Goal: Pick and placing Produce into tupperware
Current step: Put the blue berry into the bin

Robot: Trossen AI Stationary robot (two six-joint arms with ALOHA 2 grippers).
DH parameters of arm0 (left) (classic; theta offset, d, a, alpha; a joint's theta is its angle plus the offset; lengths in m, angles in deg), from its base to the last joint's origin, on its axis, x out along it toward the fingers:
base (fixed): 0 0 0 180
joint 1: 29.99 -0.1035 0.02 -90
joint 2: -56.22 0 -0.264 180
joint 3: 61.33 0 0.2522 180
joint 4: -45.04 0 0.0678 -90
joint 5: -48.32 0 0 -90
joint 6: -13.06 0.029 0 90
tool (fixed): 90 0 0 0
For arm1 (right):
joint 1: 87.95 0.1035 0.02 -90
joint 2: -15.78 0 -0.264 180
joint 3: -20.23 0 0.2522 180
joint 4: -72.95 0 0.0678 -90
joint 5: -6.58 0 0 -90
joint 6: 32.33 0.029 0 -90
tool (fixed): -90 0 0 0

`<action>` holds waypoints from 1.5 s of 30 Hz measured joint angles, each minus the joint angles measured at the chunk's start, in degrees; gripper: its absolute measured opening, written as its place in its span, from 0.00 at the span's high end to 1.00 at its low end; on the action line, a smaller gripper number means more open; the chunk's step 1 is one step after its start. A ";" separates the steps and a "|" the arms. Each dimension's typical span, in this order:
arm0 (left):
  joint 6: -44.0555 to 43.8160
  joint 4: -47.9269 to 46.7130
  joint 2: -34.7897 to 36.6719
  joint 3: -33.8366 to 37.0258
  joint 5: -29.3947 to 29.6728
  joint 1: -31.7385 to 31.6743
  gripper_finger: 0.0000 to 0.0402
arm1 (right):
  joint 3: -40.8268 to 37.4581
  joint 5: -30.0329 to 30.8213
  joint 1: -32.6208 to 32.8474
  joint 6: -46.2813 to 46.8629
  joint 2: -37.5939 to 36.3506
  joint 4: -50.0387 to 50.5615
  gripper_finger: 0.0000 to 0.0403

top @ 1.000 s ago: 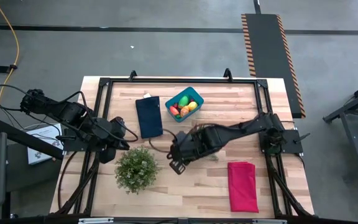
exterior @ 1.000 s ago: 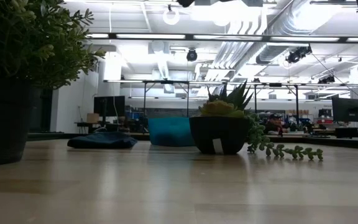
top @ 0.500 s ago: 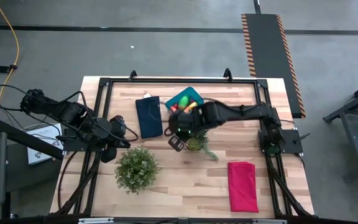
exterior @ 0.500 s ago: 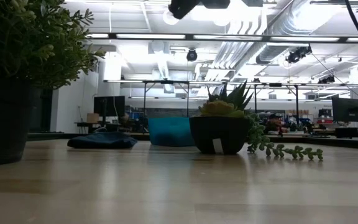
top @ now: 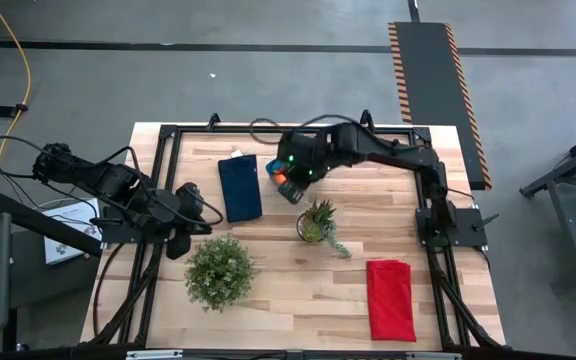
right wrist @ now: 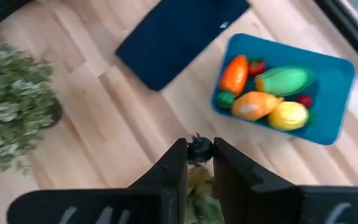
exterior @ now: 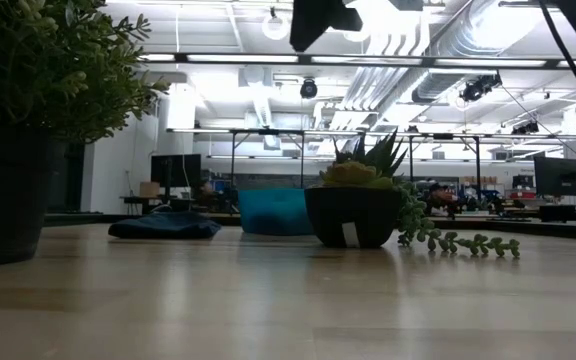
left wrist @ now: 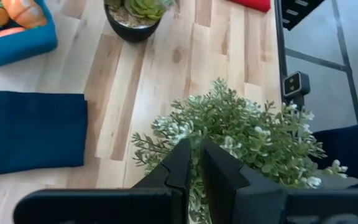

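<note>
The bright blue tupperware point(right wrist: 328, 81) stands near the table's far edge. It holds an orange carrot point(right wrist: 235, 73), a green oval point(right wrist: 284, 79), an orange oval point(right wrist: 253, 104) and a yellow lemon point(right wrist: 288, 116). My right gripper point(right wrist: 199, 155) hangs above the table just short of the tub, shut on a small, round, dark produce piece point(right wrist: 199, 149). In the high view this gripper point(top: 291, 188) covers most of the tub point(top: 272, 168). My left gripper point(left wrist: 194, 165) waits shut at the table's left, by the bushy plant point(left wrist: 247, 143). My right gripper pinches the small produce piece between its two fingers, with its dark skin point(right wrist: 199, 147) showing at their free ends. The fingers slant down from above. The piece is lifted clear of the table.
A dark blue cloth point(top: 239, 187) lies left of the tub. A spiky plant in a dark pot point(top: 315, 222) stands mid-table, with the bushy potted plant point(top: 219, 270) near the left front. A red cloth point(top: 390, 298) lies at the right front. A black frame point(top: 268, 128) borders the table.
My right gripper has swung from mid-table, beside the bushy plant, toward the far edge and risen. It now hangs just short of the tub and has rolled on the way. The spiky plant, covered by the arm before, now shows.
</note>
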 joint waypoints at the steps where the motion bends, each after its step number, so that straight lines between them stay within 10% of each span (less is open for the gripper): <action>1: -0.17 -0.02 0.00 0.00 0.38 0.01 0.94 | 0.00 -0.15 -0.86 -0.73 -0.02 0.30 0.88; 23: -7.04 0.32 0.00 0.00 8.14 0.00 0.94 | -0.12 -7.81 -18.42 -14.65 0.65 -2.45 0.88; 45: -12.89 0.35 -0.02 0.00 9.99 0.00 0.94 | -0.17 -8.55 -21.27 -22.54 17.16 -1.53 0.88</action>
